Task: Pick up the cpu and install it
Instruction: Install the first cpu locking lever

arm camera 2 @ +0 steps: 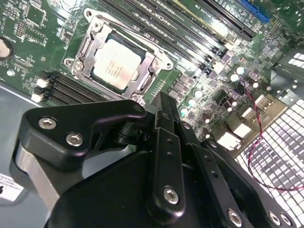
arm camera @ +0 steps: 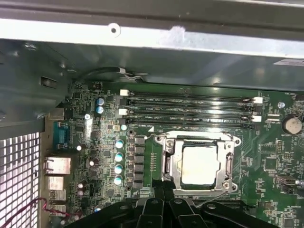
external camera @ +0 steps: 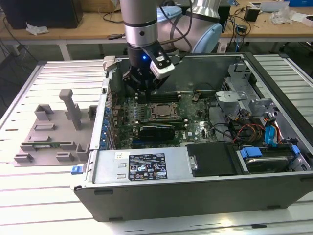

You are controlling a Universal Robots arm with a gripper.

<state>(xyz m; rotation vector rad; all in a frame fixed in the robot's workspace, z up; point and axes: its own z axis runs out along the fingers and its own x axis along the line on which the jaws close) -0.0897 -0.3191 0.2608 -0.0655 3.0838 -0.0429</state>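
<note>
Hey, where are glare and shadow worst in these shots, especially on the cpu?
First wrist view: reflected light washes the top of the cpu pale. Second wrist view: bright streaks on the memory slots, the gripper a dark mass in front. Exterior view: the table slats glare white, the motherboard lies in shade inside the case.
</note>
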